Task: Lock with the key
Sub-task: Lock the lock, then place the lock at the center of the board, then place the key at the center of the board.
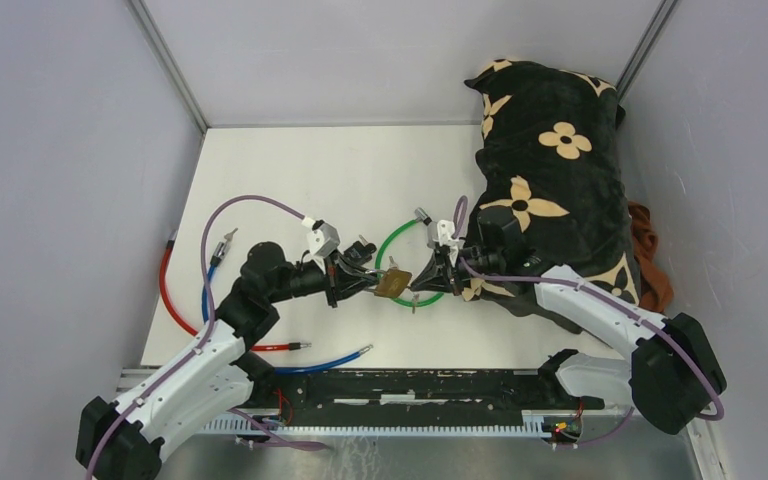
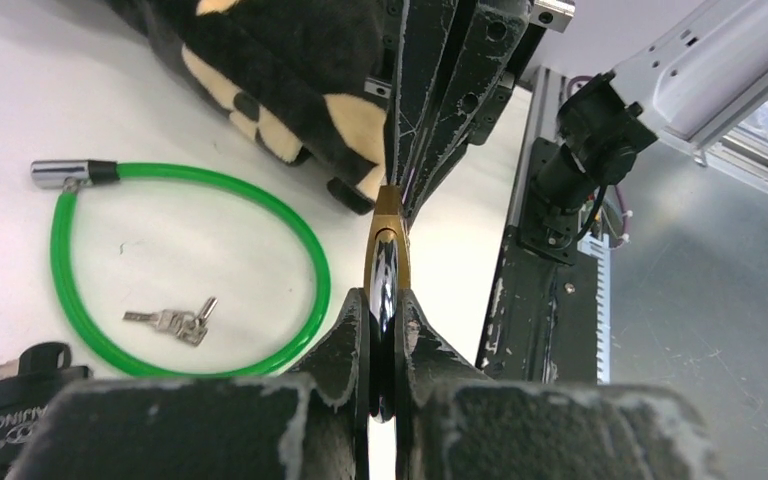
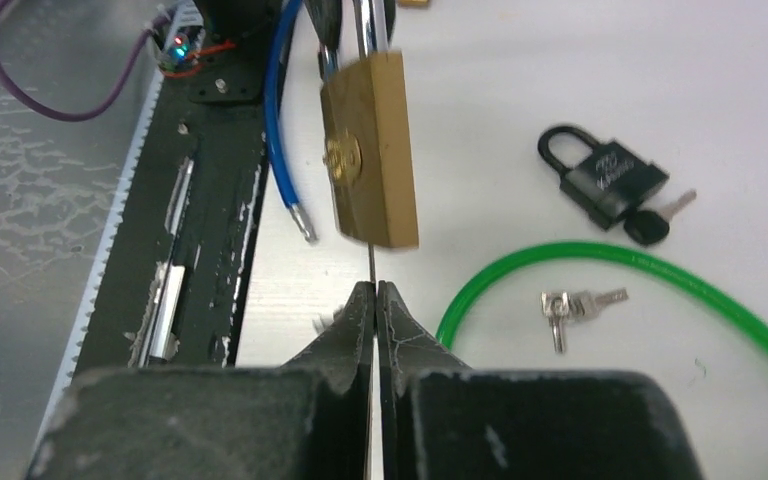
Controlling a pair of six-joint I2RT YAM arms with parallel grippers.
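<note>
Left claw (image 2: 383, 302) first: pinched shut on the chrome shackle (image 2: 384, 275) of the brass padlock (image 3: 372, 150), holding it clear of the table (image 1: 290, 170). Right claw (image 3: 374, 292) opposite, closed to a hairline gap on the key (image 3: 372, 262), seen edge-on as a thin metal sliver reaching the padlock's bottom face. Cannot tell how far in. Padlock hanging in mid-air at table centre, squarely between the two claws, long axis running claw to claw: shackle end toward the left, keyhole end toward the right. Flat rectangular body, smooth yellow metal, round stamp on its broad face.

Just below, flat on the white surface: a glossy green cable (image 2: 310, 265) curled in a loop, with a metal end-piece (image 2: 57, 175). Inside the loop, a small bunch of silver spare keys (image 2: 172, 322). Near the loop, a matt black padlock (image 3: 608, 180) lying on its side, black-headed key at its base. Toward the near edge, a blue cable (image 3: 282, 150) with a metal tip. Far right, a plush black cushion (image 1: 550, 170) with cream flowers.
</note>
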